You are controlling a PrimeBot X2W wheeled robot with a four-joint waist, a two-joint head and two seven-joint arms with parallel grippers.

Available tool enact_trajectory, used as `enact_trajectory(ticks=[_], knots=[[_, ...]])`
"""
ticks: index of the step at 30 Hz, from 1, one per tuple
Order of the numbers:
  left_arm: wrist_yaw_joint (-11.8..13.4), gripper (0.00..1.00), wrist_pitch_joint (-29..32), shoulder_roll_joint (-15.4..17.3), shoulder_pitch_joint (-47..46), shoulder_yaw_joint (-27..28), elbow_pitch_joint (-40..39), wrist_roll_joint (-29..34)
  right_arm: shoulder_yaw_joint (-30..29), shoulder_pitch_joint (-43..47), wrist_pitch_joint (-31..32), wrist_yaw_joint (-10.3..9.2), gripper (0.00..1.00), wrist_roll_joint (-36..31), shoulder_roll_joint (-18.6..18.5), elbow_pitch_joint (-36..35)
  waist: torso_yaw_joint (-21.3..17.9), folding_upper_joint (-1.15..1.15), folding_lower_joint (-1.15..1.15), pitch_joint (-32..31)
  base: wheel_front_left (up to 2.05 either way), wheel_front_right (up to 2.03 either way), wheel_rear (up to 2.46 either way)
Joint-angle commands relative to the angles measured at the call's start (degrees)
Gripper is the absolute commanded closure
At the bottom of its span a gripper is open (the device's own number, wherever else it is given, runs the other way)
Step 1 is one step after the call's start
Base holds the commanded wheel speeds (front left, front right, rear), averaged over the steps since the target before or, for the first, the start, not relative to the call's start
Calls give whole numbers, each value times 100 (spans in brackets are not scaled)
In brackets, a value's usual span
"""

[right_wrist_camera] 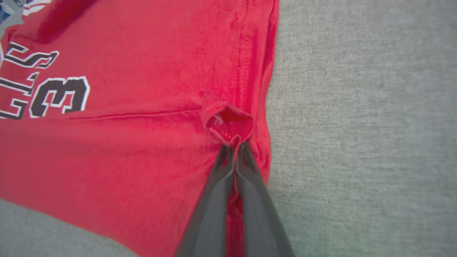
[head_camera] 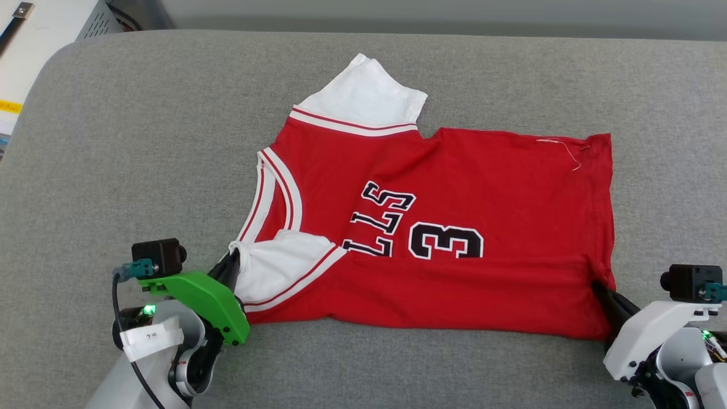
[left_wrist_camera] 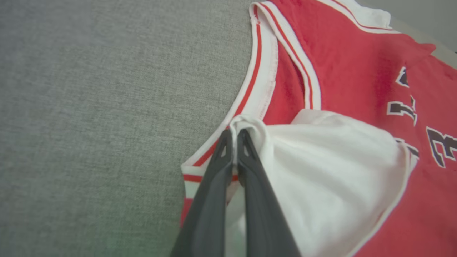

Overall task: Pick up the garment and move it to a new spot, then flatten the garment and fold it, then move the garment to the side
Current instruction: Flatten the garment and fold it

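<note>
The garment [head_camera: 500, 187] is lying spread across the middle of the grey cloth-covered table [head_camera: 142, 142], front side up, with its neckline [head_camera: 272, 193] pointing toward the robot's left and its hem [head_camera: 608, 216] toward the right. The near long edge is sitting doubled over onto the front, so the black lettering [head_camera: 420, 227] is showing only in part above the fold. The far white sleeve [head_camera: 369, 96] is lying flat and pointing away from the robot, while the near white sleeve [head_camera: 278, 261] is resting on top of the red cloth.

The left pincer [left_wrist_camera: 234, 137], on the arm with the green wrist mount [head_camera: 199, 295], is pressing its two dark fingers together on a bunched bit of white fabric at the corner where the near sleeve is meeting the striped neck trim. The right pincer [right_wrist_camera: 234, 148] is likewise squeezing tight on a small pucker of red cloth just beside the hem at the near right corner. Both pinched corners are sitting low, close to the table. A loose pale thread [head_camera: 568, 150] is trailing at the far right corner of the hem.
</note>
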Motion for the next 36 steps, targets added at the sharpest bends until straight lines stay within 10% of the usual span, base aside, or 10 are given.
enact_trajectory(ticks=[1, 2, 3, 5, 20, 36], knots=[[-77, 100, -10, -62, -144, -23, 148, -70, 87, -46, -26, -5, 100, 44, 0, 161, -6, 0, 0, -32, 0, 0, 0], [-106, 100, -9, -84, -172, -36, 242, -80, 128, -51, -41, -5, 96, 91, 11, 213, -6, 0, 0, -53, 0, 0, 0], [-145, 84, -9, -110, -202, -54, 352, -91, 169, -48, -37, -5, 67, 239, 59, 273, -5, 0, 0, -95, 0, 0, 0], [-141, 0, -72, -153, -250, -43, 530, -96, 243, -47, -84, -5, 0, 438, 63, 329, 3, 0, 0, -167, 0, 0, 0], [271, 0, -360, 273, -380, 232, 750, 37, 131, 171, -1988, -5, 0, -270, 242, 109, -79, 0, 0, -770, 0, 0, 0], [607, 0, 3228, 1358, 140, 44, -1211, -1084, -244, 556, -1569, -5, 0, -618, 782, -813, -273, 0, 0, -573, 0, 0, 0]])
